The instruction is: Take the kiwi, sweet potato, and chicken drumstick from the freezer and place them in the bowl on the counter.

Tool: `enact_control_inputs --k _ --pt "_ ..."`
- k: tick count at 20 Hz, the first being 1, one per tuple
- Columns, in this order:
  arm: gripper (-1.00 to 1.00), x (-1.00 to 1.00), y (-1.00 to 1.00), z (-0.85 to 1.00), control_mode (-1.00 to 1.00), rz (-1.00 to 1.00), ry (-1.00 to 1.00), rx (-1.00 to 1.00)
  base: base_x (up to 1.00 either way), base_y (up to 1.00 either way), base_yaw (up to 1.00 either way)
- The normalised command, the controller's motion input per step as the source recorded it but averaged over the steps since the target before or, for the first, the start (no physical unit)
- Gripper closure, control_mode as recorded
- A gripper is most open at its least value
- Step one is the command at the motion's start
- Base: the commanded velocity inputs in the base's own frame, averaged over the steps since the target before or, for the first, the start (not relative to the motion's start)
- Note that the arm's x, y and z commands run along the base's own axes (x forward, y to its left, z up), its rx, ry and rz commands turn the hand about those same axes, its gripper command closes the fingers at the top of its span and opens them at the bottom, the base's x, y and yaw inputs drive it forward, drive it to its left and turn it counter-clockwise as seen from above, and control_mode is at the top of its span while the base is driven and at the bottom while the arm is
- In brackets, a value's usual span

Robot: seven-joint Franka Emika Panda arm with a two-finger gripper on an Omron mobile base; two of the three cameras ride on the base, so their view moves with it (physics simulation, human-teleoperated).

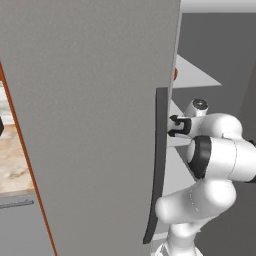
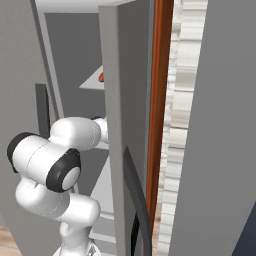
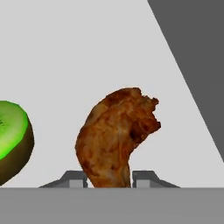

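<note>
hand [image 3: 109, 178] is inside the freezer [image 1: 90, 125], reached in past the open door's edge, arm [image 1: 215, 160] bent in from the near right. in the hand view the drumstick [image 3: 116, 138] sits right between the two fingertips [image 3: 75, 178], narrow bone end toward the hand, fat end away; jaws look narrowed to about the drumstick's width and touching or nearly touching both sides, so likely closing on it, but a firm grip can't be confirmed and it isn't lifted off the shelf [image 3: 87, 52]. gripping the thin end makes sense, it fits the narrow jaw gap better than the meaty end. kiwi [image 3: 11, 140], a cut half with green face showing, lies on the same pale shelf just left of the drumstick, apart from it, untouched. sweet potato can't be picked out; a small orange bit [image 1: 175, 74] shows on a higher shelf in the base views, too small to tell what it is. judging from this, it's the first or an early pick, with the kiwi not yet taken. room: grey freezer door swung open and blocking most of the left base view, dark long handle [image 1: 157, 165] on its edge, a slice of beige marbled surface [image 1: 12, 160] at far left beyond an orange-brown cabinet edge [image 2: 159, 100].
</note>
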Motion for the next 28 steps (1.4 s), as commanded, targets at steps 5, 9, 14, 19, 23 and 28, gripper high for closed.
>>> enact_control_inputs --k 5,9,14,19,23,28 --pt "1.0 -0.25 0.02 -0.09 -1.0 0.0 0.0 0.0 0.0 0.0 0.0" --pt "1.0 -0.5 0.01 0.01 -1.0 0.0 0.0 0.0 0.0 0.0 0.0" --pt "1.0 -0.6 0.0 0.15 -1.0 0.0 -0.01 0.0 0.0 0.0 0.0" --pt "1.0 -0.6 0.02 0.36 -1.0 0.0 0.0 0.0 0.0 0.0 0.0" --pt "1.0 -0.52 0.14 0.46 -1.0 0.0 0.0 0.0 0.0 0.0 0.0" --pt "1.0 -0.55 0.36 0.38 -1.0 0.0 0.0 0.0 0.0 0.0 0.0"
